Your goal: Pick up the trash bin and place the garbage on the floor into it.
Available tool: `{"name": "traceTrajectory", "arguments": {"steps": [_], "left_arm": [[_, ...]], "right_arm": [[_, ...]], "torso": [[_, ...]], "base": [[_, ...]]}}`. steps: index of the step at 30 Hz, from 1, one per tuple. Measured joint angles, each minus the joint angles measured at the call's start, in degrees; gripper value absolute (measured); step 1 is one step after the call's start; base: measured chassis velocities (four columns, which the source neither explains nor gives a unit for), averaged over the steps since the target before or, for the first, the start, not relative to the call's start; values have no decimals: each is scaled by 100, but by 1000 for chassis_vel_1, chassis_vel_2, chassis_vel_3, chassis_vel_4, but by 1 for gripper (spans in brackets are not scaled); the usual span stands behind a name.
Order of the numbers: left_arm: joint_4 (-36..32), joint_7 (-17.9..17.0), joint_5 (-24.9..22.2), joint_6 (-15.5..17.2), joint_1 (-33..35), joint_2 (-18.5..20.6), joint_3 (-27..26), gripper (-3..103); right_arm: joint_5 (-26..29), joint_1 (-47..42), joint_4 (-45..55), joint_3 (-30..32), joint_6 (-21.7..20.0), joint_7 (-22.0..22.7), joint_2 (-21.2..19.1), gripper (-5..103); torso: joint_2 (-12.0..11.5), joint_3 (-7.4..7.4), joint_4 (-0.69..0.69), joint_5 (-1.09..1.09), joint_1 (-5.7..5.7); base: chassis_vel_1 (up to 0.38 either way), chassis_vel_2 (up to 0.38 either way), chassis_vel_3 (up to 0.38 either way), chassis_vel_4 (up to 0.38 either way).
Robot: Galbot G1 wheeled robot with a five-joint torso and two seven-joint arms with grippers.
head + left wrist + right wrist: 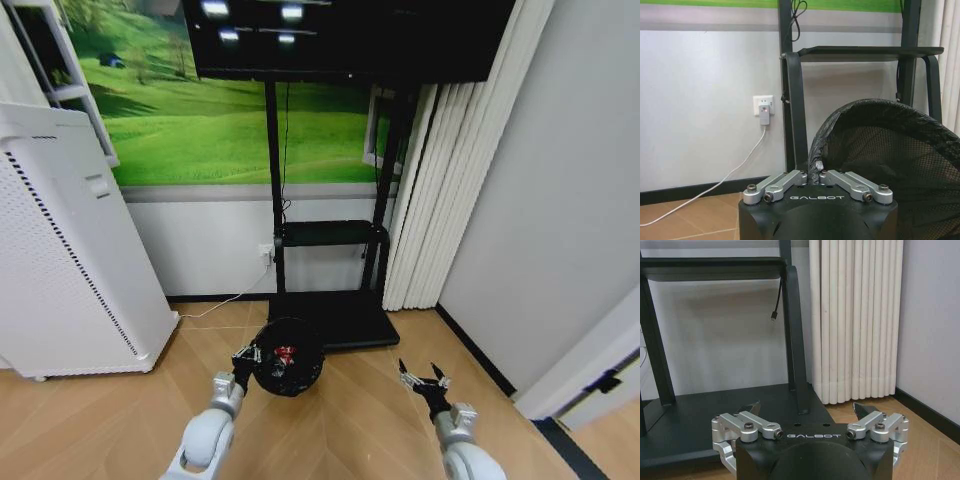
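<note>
Wood floor (350, 420) with a zigzag pattern runs up to a white wall, and a black TV stand (330, 240) rises from it. Left of the stand sits a big white machine with tiny holes (60, 260). Just in front of the stand's flat base, the trash bin (288, 358) hangs tipped, with something red inside. The left pincer (243, 360) is closed tight on the bin's thin rim. The right pincer (424, 378) is in front of the stand too, off to the right, wide open and holding nothing. The rim grip is small, so the bin could slip, swing or spill the red thing out.
</note>
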Motion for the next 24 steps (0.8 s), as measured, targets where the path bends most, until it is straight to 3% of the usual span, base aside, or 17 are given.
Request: {"name": "traceTrajectory", "arguments": {"steps": [13,24], "left_arm": [[226,-24,-87,-5,-306,-16,20,4],[381,-55,-180,-6,-561,12,61,4]], "right_arm": [[-114,-312,87,78,239,-66,-29,100],[-301,-410,91,216,202,-318,-33,100]], "torso": [[0,0,-1,3,0],[0,0,0,1,0]], "base": [[171,-177,-184,172],[330,-297,-345,290]]}}
